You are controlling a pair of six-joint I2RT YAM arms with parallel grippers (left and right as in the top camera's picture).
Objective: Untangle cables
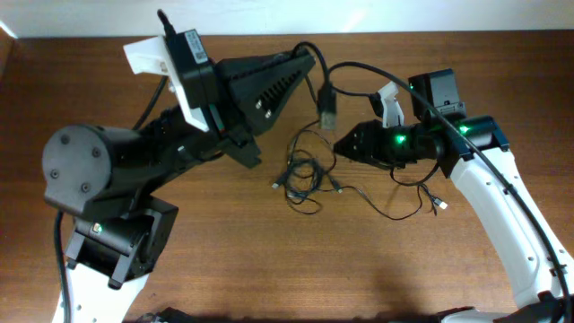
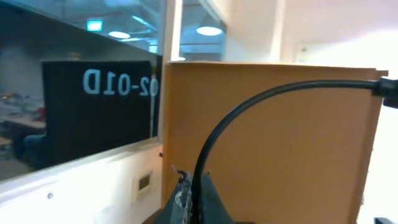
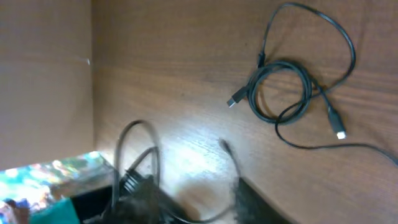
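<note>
Several thin black cables (image 1: 302, 175) lie as a knotted coil at the table's middle; the right wrist view shows the coil (image 3: 280, 90) with its small plug ends. My left gripper (image 1: 312, 61) is raised behind the coil and shut on a thicker black cable (image 2: 249, 106) whose plug (image 1: 327, 108) hangs free. My right gripper (image 1: 339, 144) points left, just right of the coil. Its blurred fingers (image 3: 249, 199) stand apart, and a thin cable loop (image 3: 134, 146) runs between them. Another strand (image 1: 417, 193) trails under the right arm.
The wooden table (image 1: 269, 269) runs to a white wall at the back. The bulky left arm (image 1: 117, 170) covers the left half. The white right arm (image 1: 502, 215) fills the right side. An upright wooden panel (image 2: 280, 143) shows in the left wrist view.
</note>
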